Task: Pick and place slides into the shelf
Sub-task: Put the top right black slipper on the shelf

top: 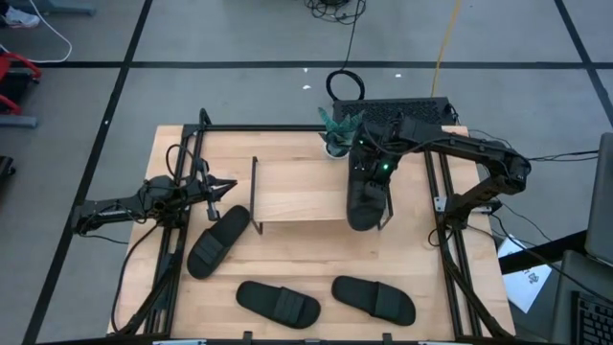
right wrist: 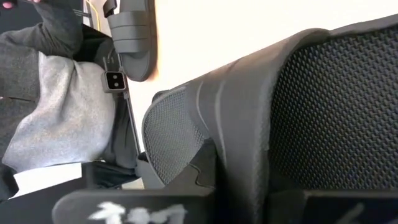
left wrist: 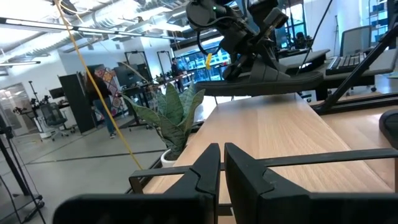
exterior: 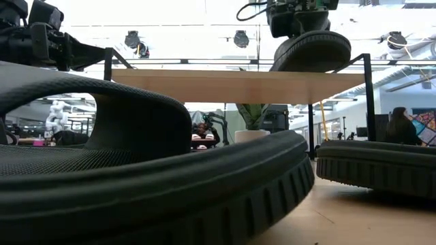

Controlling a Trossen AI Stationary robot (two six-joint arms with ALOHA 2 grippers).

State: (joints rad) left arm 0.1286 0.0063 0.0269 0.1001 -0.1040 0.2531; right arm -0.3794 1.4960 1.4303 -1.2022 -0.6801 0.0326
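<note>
The right claw (top: 369, 196) is closed on the strap of one black slide (top: 364, 206) at the right end of the shelf (top: 297, 187), so an early release could tip it off the edge, while the left claw (top: 218, 188) waits nearly shut.

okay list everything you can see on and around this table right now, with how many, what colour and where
slides: four, black; one held by the right gripper at the shelf's right end, one left of the shelf near the left gripper, two along the table's front edge
shelf: one, light wood top on a dark wire frame, mid-table
plant: one, green in a white pot, behind the shelf
table: one, light wood
keyboard: one, black, right of the table
people: several, in the room beyond
left gripper: shut, empty, left of the shelf
right gripper: shut on a slide over the shelf's right end
</note>
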